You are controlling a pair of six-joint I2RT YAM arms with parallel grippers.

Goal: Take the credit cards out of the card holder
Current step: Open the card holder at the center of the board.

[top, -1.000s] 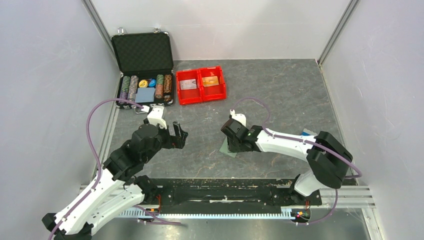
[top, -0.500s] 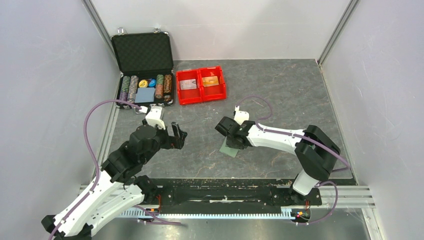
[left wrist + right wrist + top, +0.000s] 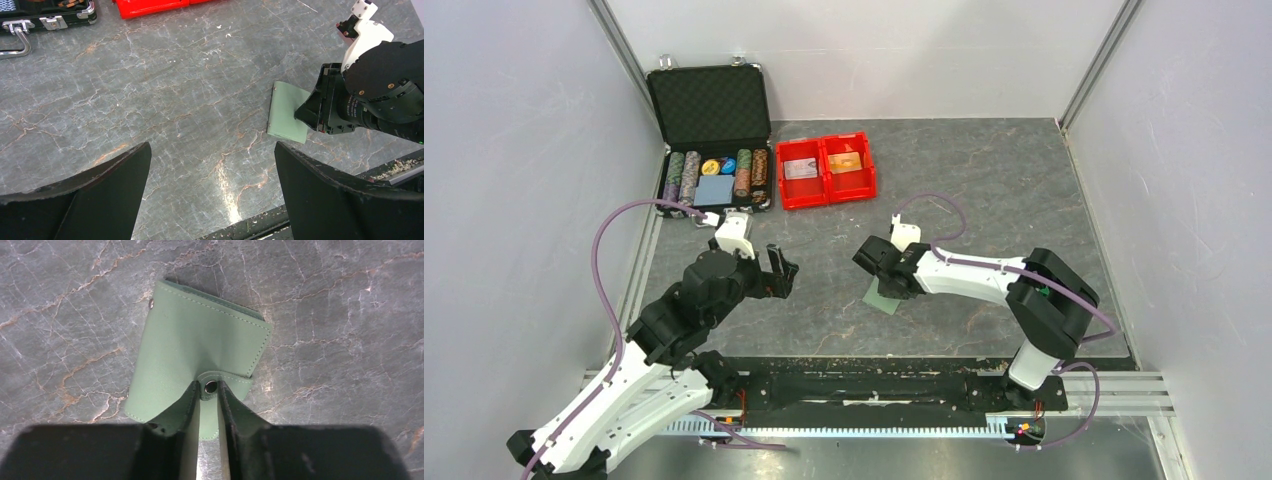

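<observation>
Two arms reach over a grey marbled desk (image 3: 994, 180). At its far left corner a black poker-chip case (image 3: 709, 105) stands with its lid up, stacks of chips (image 3: 686, 173) lined in the tray. Nearer the front, the left tool (image 3: 781, 270) hangs above bare desk with its fingers (image 3: 100, 195) spread wide and nothing between them. From its wrist camera the stone shows between the two dark pads.

Right of the case, just beside it, sits a red two-compartment bin (image 3: 826, 196). A whitish credit card (image 3: 800, 169) lies in its left compartment and an orange credit card (image 3: 845, 161) in its right.

Further right and closer to the arms, well apart from the bin, the pale green card holder (image 3: 886, 300) lies folded shut and flat on the desk. Its snap tab wraps round one edge, the metal stud showing.

Over that edge is the right tool (image 3: 209, 390), its wrist pointing down. Its jaws are drawn nearly together, one on each side of the snap tab, pinching it. The leather puckers beside the left finger (image 3: 192, 402).
</observation>
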